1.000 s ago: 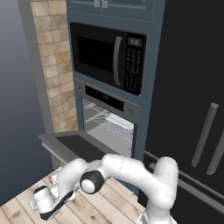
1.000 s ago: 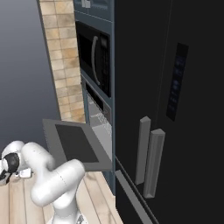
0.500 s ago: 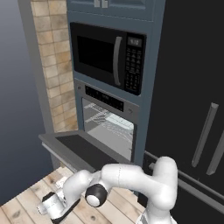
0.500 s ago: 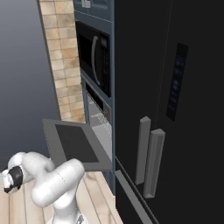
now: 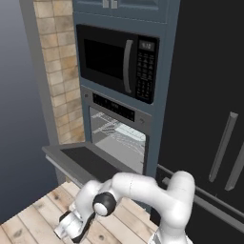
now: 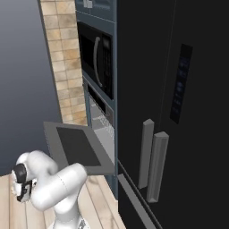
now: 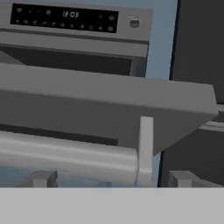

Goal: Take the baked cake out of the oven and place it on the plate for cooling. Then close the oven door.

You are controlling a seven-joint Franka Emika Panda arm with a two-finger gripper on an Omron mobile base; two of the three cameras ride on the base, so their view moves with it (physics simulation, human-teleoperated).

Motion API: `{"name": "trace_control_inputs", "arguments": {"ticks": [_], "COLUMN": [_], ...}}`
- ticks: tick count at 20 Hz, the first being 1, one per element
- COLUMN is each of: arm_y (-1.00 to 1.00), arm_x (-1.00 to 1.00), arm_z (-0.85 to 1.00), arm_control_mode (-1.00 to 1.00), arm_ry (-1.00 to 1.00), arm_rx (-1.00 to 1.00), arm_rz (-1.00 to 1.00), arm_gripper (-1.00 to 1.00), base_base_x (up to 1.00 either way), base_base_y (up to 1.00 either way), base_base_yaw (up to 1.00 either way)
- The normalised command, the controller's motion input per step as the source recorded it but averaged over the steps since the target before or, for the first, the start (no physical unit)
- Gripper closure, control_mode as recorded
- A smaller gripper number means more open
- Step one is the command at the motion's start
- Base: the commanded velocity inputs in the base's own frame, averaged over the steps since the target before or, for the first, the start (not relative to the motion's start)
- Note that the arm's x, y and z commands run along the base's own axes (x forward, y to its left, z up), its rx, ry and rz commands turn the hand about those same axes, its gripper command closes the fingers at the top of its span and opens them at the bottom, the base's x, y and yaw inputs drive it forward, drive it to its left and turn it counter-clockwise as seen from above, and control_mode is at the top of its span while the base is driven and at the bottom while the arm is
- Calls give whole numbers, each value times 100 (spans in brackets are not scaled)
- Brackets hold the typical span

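Note:
The oven (image 5: 119, 136) stands open, its wire racks bare in the left base view. The oven door (image 5: 90, 162) hangs down flat, dark glass facing up. My gripper (image 5: 66, 229) is low over the wooden floor, in front of and below the door's front edge. In the hand view my gripper (image 7: 111, 181) is open, its fingertips (image 7: 41, 178) wide apart with nothing between them. Just ahead of them runs the door's silver bar handle (image 7: 65, 157), with the door's grey underside (image 7: 100, 100) and the black control strip (image 7: 65, 18) above. The cake and the plate are out of view.
A black microwave (image 5: 119, 62) sits above the oven. A tall dark fridge (image 5: 209, 119) with long grey handles (image 6: 152, 161) stands to the right. A tiled wall (image 5: 59, 71) borders the oven's left side. Wooden floor planks (image 5: 28, 224) spread below the door.
The arm has swung down and towards the oven, bringing the hand from out on the left to just below the door's front edge. The jaws stayed open.

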Motion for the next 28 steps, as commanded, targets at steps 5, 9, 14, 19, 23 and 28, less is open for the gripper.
{"name": "trace_control_inputs", "arguments": {"ticks": [5,9,14,19,23,28], "arm_y": [19,23,11,0,0,-14], "arm_x": [45,52,57,68,55,7], "arm_z": [-36,-37,-22,0,0,11], "arm_control_mode": [-100,-100,-100,-100,-100,-100], "arm_ry": [19,16,10,-1,-17,-47], "arm_rx": [-18,-18,-11,-4,-1,-7], "arm_rz": [0,0,0,0,0,-9], "arm_gripper": [-100,-100,-100,-100,-100,-100], "base_base_x": [0,0,0,0,0,0], "base_base_y": [0,0,0,0,0,0], "base_base_yaw": [0,0,0,0,0,0]}}
